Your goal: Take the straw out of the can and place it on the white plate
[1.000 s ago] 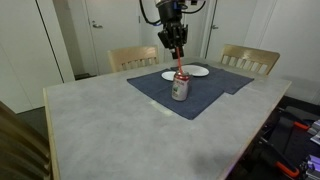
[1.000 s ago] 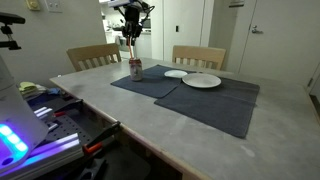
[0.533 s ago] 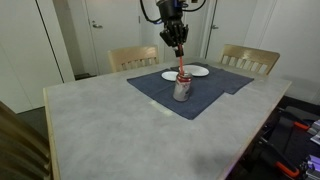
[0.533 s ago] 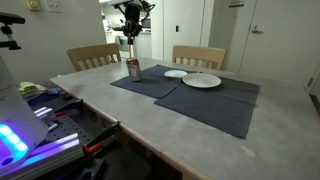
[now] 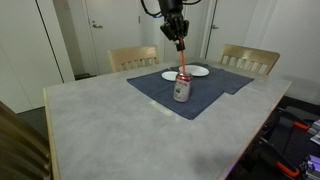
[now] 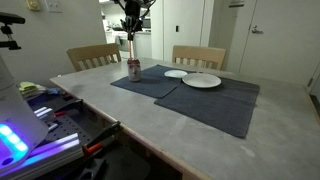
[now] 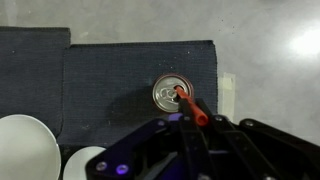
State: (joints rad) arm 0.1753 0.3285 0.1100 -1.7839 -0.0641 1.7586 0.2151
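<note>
The silvery can (image 5: 182, 88) stands upright on a dark blue placemat (image 5: 150, 85); it also shows in an exterior view (image 6: 134, 69) and from above in the wrist view (image 7: 171, 94). The red-orange straw (image 5: 181, 58) rises from the can's opening, its lower end still at the mouth (image 7: 181, 95). My gripper (image 5: 178, 32) is high above the can, shut on the straw's upper part (image 7: 198, 115). In an exterior view the gripper (image 6: 131, 18) is near the top edge. Two white plates (image 5: 198, 71) (image 5: 170, 75) lie beyond the can.
The plates also show in an exterior view (image 6: 202, 81) (image 6: 176, 73) and at the wrist view's lower left (image 7: 25, 145). A second dark placemat (image 6: 215, 105) lies alongside. Wooden chairs (image 5: 133, 57) (image 5: 250, 58) stand at the far table edge.
My gripper has risen straight up with the straw in it; more of the straw is out of the can. The can has stayed in place.
</note>
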